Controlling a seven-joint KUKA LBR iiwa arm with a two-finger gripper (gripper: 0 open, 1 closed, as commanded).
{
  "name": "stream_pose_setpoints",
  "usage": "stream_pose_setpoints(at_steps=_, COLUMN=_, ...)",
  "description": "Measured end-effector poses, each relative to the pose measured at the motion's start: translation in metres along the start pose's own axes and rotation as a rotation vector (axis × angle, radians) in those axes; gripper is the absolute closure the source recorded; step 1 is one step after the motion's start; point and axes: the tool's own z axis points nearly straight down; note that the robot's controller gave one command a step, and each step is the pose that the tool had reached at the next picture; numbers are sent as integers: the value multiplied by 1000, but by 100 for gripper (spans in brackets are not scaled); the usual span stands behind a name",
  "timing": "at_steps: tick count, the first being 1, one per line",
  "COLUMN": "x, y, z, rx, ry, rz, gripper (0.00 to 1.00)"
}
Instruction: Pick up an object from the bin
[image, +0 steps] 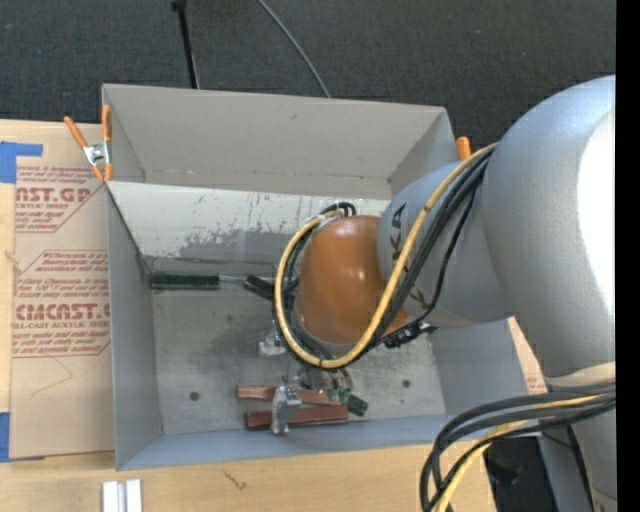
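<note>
Near the front wall of a grey metal bin (130, 330), a robot arm (560, 230) reaches in from the right. The bin floor is scuffed bare metal, and its sloping back wall carries dark worn streaks. The bin rests on a pale wooden tabletop (300, 480); beyond its far rim lies a dark floor (420, 50). An orange cover (340, 280) on the wrist, looped by yellow and black cables (288, 262), hides most of the tool from above. The gripper (288, 398) projects below this cover, low over the front centre of the floor; whether it is open or shut cannot be told, and nothing can be seen held in it. Two flat reddish-brown strips (257, 393) lie side by side directly beneath and beside the gripper, running roughly parallel to the front wall; contact cannot be told. A small green piece (356, 405) lies just beside their right ends. Well apart, along the foot of the back wall, lies a dark rod (185, 282).
</note>
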Motion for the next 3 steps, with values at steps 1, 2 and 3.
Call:
stream_pose_setpoints(at_steps=1, x=-7, y=-2, z=21, rx=-1, ry=-8, rz=-63, gripper=0)
stream_pose_setpoints(at_steps=2, x=-1, y=-9, z=19, rx=-6, ry=-23, rz=-70, gripper=100)
stream_pose_setpoints(at_steps=3, x=-1, y=-9, z=19, rx=-6, ry=-23, rz=-70, gripper=100)
